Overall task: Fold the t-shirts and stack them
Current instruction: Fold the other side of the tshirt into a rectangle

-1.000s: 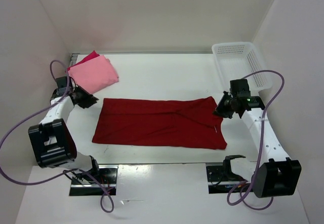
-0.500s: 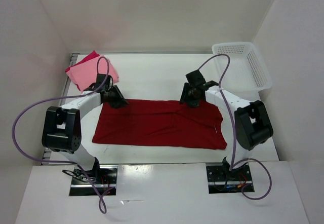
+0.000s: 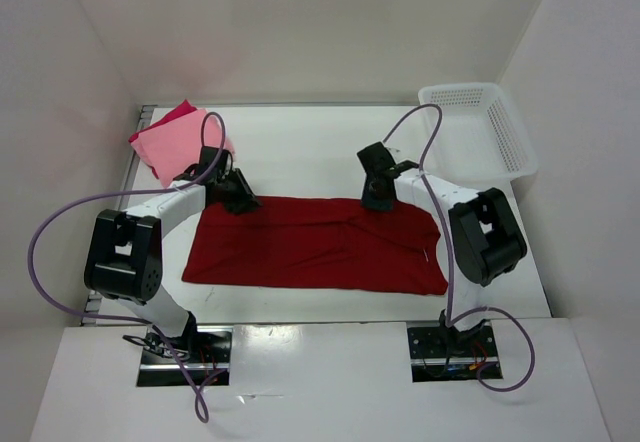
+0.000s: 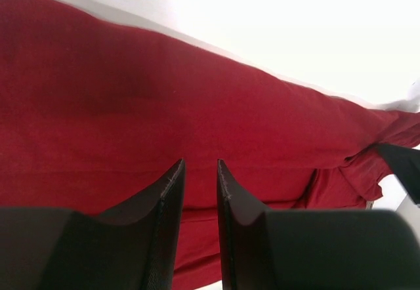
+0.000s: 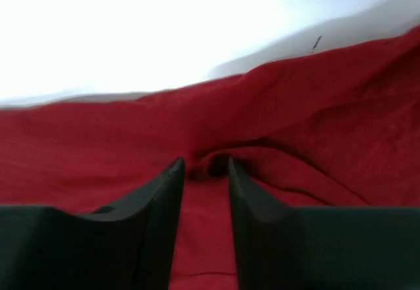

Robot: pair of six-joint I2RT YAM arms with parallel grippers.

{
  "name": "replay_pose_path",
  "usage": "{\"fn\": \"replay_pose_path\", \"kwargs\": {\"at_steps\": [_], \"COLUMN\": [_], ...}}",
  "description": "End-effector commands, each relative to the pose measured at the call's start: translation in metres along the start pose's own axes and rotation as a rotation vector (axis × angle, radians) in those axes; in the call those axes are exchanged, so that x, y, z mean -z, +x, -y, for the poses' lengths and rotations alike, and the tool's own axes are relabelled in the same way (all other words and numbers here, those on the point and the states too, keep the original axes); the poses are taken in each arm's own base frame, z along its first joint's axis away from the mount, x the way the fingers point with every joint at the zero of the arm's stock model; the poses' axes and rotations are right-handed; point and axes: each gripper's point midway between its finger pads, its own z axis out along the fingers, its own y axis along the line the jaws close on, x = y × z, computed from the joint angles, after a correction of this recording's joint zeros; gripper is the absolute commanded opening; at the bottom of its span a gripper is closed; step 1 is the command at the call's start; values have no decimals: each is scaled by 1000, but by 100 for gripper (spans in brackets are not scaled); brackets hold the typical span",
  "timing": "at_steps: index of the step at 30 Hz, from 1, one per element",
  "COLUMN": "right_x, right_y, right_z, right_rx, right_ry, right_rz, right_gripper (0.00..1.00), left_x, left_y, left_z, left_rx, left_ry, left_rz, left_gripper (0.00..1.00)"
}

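Note:
The dark red t-shirt (image 3: 315,247) lies flat on the table as a long folded band. My left gripper (image 3: 243,203) is down at its far left corner. In the left wrist view that gripper (image 4: 200,164) has its jaws a narrow gap apart over the red cloth (image 4: 131,106), with nothing pinched. My right gripper (image 3: 372,202) rests on the far edge right of the middle. In its wrist view the right gripper (image 5: 205,162) is open, with a raised fold of cloth (image 5: 220,159) at its tips. The salmon pink t-shirt (image 3: 182,148) lies folded at the back left on the crimson-pink t-shirt (image 3: 176,114).
A white lattice basket (image 3: 480,127) stands at the back right corner. White walls close in the table on the left, back and right. Purple cables loop from both arms above the table.
Both arms swung in from the table's sides to the dark red shirt's far edge. The right jaws opened wide, then narrowed around a fold of cloth.

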Motion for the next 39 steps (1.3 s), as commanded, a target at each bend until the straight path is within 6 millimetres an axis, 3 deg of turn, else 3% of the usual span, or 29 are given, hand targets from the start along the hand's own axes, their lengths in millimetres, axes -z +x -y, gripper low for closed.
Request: {"fn": "replay_pose_path", "kwargs": {"at_steps": [1,3,6,12,13,17,21,24,27,29,31,34,35,37,39], "right_x": [-5,1,19,48,50,61,63,69,83,89,82,74,61,48,30], "right_y": [-7,-6,-8,32,48,79,110,120,100,67,38,5,8,14,32], "right_z": [-9,-11,-13,-20,-21,-30,-41,-46,-52,-49,-31,-17,-11,-7,-2], "right_rx": [24,33,26,23,26,23,4,-3,17,-13,-76,-151,-170,-182,-187], "right_ry": [11,10,-4,-102,-136,-200,-256,-293,-314,-319,-296,-302,-272,-246,-221], "right_rz": [28,22,34,-75,-129,-202,-289,-316,-257,-174,-118,-46,-56,-67,-119], "right_gripper": [31,14,5,3,2,2,15,34,35,39,39,22,14,11,10], "left_x": [2,2,2,4,4,4,3,5,7,7,6,-1,-3,-13,-24], "left_y": [-5,-5,-2,-2,-2,-3,-3,-6,-8,-8,-9,-10,-7,-5,-5], "left_z": [7,7,10,13,13,16,19,22,23,23,30,39,40,41,35], "left_rx": [-1,-1,-8,-10,-1,-4,5,2,0,0,0,-19,-29,-31,-34], "left_ry": [34,34,37,50,50,64,72,77,83,83,91,96,90,80,55], "left_rz": [25,25,20,21,21,22,15,21,28,28,27,25,27,8,-5], "left_gripper": [33,33,33,33,33,33,33,33,33,33,33,33,33,33,33]}}
